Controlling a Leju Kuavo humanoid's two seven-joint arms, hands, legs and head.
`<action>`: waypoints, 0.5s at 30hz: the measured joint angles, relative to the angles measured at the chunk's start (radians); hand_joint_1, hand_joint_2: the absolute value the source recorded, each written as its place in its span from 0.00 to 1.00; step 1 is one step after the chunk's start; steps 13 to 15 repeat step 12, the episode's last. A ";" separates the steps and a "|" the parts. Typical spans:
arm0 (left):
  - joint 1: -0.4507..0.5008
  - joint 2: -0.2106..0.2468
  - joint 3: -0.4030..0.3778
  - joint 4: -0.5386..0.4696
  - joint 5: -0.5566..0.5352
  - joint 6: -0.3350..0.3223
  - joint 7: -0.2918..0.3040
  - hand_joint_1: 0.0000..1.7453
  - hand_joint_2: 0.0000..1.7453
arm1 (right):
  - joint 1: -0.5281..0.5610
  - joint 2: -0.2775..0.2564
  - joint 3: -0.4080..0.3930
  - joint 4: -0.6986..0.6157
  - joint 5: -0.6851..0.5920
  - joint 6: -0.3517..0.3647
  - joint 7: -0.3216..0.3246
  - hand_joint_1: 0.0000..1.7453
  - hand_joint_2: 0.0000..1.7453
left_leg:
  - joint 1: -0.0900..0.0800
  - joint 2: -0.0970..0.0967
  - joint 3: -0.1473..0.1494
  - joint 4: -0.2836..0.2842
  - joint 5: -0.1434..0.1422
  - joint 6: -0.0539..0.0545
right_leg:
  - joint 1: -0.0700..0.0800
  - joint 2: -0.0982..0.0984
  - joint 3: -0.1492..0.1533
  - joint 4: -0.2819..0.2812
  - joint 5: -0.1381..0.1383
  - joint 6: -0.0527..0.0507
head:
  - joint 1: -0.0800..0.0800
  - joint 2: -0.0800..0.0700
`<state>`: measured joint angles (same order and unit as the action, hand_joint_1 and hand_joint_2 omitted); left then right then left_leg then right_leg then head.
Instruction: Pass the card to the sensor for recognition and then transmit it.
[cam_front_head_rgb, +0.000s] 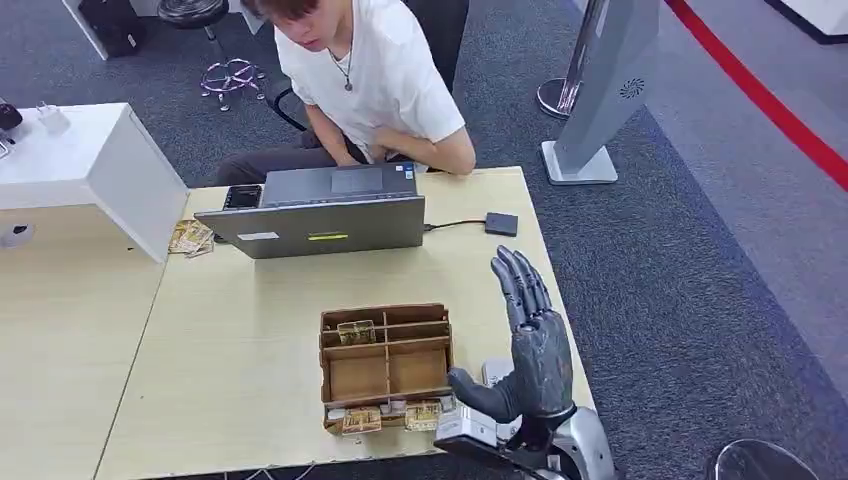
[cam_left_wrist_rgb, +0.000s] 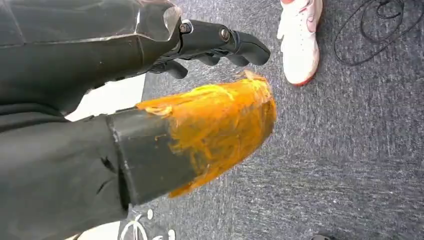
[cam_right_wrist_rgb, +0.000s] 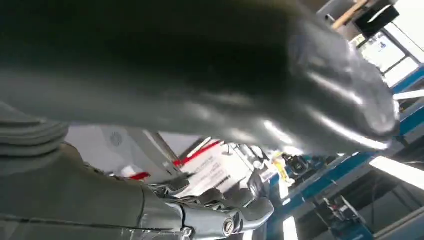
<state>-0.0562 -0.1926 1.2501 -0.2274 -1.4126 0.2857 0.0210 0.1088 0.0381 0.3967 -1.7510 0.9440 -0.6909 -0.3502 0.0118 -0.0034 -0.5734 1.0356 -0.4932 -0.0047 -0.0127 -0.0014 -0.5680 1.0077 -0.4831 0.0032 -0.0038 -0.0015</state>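
1. Right hand (cam_front_head_rgb: 535, 345) stands raised over the near right corner of the tabletop (cam_front_head_rgb: 250, 380), palm upright, fingers (cam_front_head_rgb: 518, 280) straight and close together, thumb out toward the box; it holds nothing. In the right wrist view the thumb (cam_right_wrist_rgb: 300, 90) fills most of the frame, blurred, with grey fingers (cam_right_wrist_rgb: 235, 217) extended below it.
2. Left hand (cam_left_wrist_rgb: 150, 100) hangs over grey carpet (cam_left_wrist_rgb: 350, 175); its thumb tip (cam_left_wrist_rgb: 220, 125) is coated in orange material, its dark fingers (cam_left_wrist_rgb: 225, 40) bent loosely with a gap between them and the thumb, nothing between. One white shoe (cam_left_wrist_rgb: 300, 40) of a person stands on the carpet beyond the fingers.
3. Cards: two small gold-patterned cards (cam_front_head_rgb: 385, 417) lie in a row at the near edge of the tabletop, touching the front of the box; one more (cam_front_head_rgb: 355, 331) lies in the box's rear left compartment.
4. Cardboard box (cam_front_head_rgb: 385, 362), one, with dividers, sits near the near edge, just left of the right hand.
5. Laptop (cam_front_head_rgb: 320, 215), one, grey, stands open toward the far edge with its lid back facing the robot.
6. Sensor (cam_front_head_rgb: 501, 224), one small black square unit, lies near the far right corner, joined to the laptop by a cable.
7. Loose cards (cam_front_head_rgb: 190, 238), number not countable, lie at the far left corner.
8. Person in a white shirt (cam_front_head_rgb: 370, 80), one, sits behind the far edge.
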 joint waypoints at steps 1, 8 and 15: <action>0.000 -0.001 0.002 0.000 0.003 0.000 0.000 0.00 0.00 | 0.008 0.000 0.000 -0.006 -0.039 0.000 -0.004 0.00 0.00 | 0.000 0.000 0.000 0.000 0.000 0.000 | 0.000 0.000 0.000 0.000 0.000 0.000 | 0.000 0.000; 0.000 -0.005 0.011 0.000 0.010 0.013 0.009 0.00 0.00 | 0.057 -0.003 0.013 -0.026 -0.292 0.028 -0.042 0.00 0.00 | 0.000 0.000 0.000 0.000 0.000 0.000 | 0.000 0.000 0.000 0.000 0.000 0.000 | 0.000 0.000; 0.000 -0.006 0.019 0.000 0.011 0.019 0.020 0.00 0.00 | 0.086 -0.013 0.017 -0.032 -0.492 0.133 -0.092 0.00 0.00 | 0.000 0.000 0.000 0.000 0.000 0.000 | 0.000 0.000 0.000 0.000 0.000 0.000 | 0.000 0.000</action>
